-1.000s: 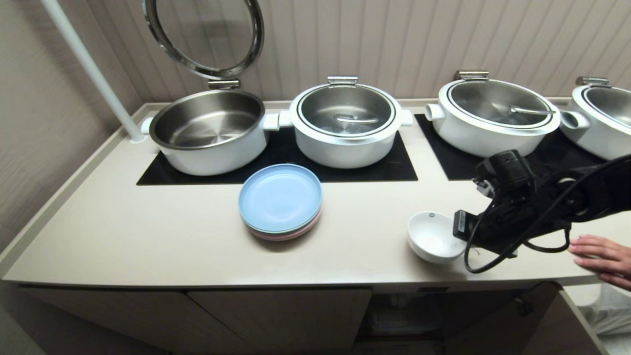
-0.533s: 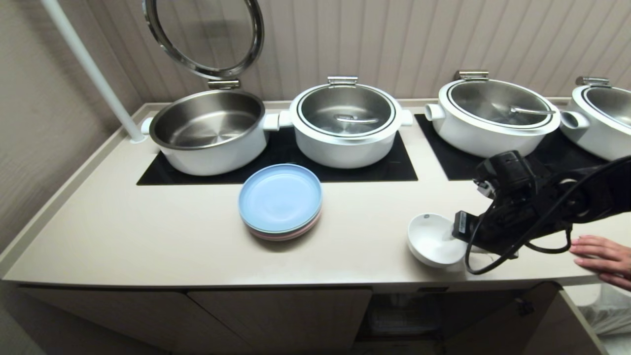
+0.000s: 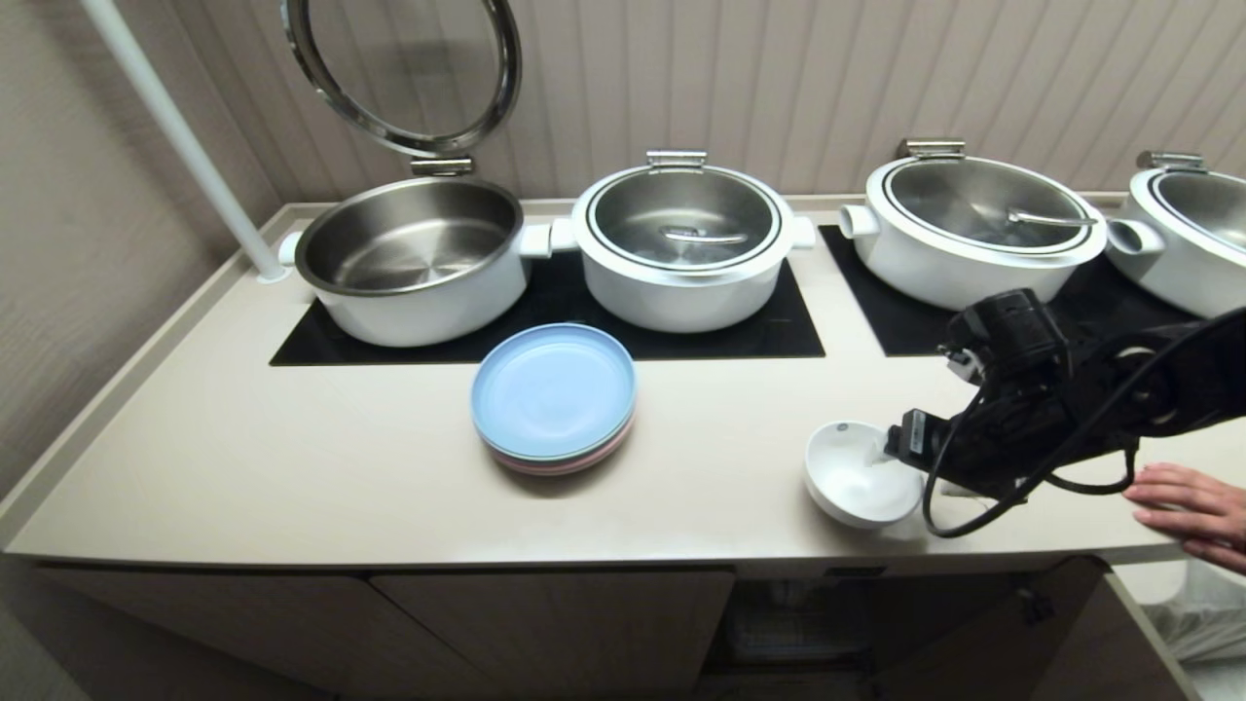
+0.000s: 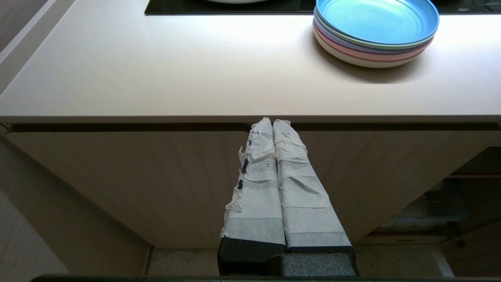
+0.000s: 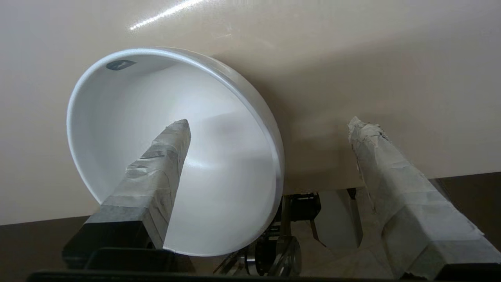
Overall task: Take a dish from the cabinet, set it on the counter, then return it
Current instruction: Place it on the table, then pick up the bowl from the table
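Observation:
The dish [image 3: 857, 477], a small white bowl, stands on the beige counter [image 3: 292, 467] near its front edge, right of the middle. My right gripper [image 3: 915, 472] is at the bowl's right side and is open. In the right wrist view one taped finger [image 5: 164, 164] reaches inside the dish [image 5: 219, 156] and the other finger [image 5: 383, 168] stands well outside its rim, over the counter [image 5: 352, 58]. My left gripper [image 4: 273, 122] is shut and empty, parked low in front of the cabinet [image 4: 117, 176] door. It does not show in the head view.
A stack of blue and pink plates [image 3: 553, 394] sits mid-counter. Several white pots [image 3: 681, 243] stand on black panels at the back; the left one [image 3: 414, 253] has its lid raised. A person's hand [image 3: 1192, 506] rests on the counter's right end. The cabinet [image 3: 545, 623] below stands open at the right.
My right gripper has opened and let go of the dish, which now rests on the counter. The left arm has not moved.

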You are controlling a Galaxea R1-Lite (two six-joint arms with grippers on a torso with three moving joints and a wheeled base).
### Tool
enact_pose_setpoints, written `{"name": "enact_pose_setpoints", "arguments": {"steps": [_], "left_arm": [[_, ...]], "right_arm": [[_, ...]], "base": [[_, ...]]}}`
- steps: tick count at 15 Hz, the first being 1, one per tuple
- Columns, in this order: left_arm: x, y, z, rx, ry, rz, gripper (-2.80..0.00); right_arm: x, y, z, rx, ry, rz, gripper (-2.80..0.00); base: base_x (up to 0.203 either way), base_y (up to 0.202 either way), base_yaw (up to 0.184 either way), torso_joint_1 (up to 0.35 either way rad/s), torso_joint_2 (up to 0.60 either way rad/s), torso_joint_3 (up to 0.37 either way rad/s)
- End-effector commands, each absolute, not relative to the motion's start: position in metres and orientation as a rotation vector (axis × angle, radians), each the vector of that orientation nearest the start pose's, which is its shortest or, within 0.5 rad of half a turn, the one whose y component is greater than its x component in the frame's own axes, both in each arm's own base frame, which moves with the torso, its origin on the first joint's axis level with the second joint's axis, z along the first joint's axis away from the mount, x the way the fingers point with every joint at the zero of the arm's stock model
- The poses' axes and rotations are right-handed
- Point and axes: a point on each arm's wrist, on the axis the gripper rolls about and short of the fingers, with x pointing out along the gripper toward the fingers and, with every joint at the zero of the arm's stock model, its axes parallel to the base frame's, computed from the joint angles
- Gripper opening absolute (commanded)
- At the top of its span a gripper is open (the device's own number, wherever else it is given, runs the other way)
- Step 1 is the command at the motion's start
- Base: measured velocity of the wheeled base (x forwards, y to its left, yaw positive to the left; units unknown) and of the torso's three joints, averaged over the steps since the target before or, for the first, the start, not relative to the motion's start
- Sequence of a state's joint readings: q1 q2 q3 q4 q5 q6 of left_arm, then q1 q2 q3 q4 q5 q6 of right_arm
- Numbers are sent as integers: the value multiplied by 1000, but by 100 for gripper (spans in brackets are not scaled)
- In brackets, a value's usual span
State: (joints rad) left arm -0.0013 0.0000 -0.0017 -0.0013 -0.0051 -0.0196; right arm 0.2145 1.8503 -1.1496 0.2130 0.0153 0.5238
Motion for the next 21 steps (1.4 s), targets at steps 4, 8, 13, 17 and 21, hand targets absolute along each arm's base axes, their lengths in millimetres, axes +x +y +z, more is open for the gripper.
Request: {"name": "enact_pose_setpoints", "arguments": {"steps": [4, 8, 13, 17, 21], "left_arm": [[-23, 0, 76, -20, -3, -6, -280], [-23, 0, 76, -20, -3, -7, -280], [-23, 0, 76, -20, -3, -8, -280], [-23, 0, 76, -20, -3, -7, -280], [-23, 0, 76, -20, -3, -6, -280]], "right_arm": [[314, 69, 165, 401, 903, -18, 0], [310, 68, 176, 352, 867, 17, 0], [303, 66, 192, 295, 783, 69, -280], [291, 63, 201, 225, 752, 100, -280], [279, 59, 218, 158, 670, 134, -280]], "base": [[0, 0, 0, 0, 0, 0], [0, 0, 0, 0, 0, 0], [0, 0, 0, 0, 0, 0], [0, 0, 0, 0, 0, 0], [0, 0, 0, 0, 0, 0]]}}
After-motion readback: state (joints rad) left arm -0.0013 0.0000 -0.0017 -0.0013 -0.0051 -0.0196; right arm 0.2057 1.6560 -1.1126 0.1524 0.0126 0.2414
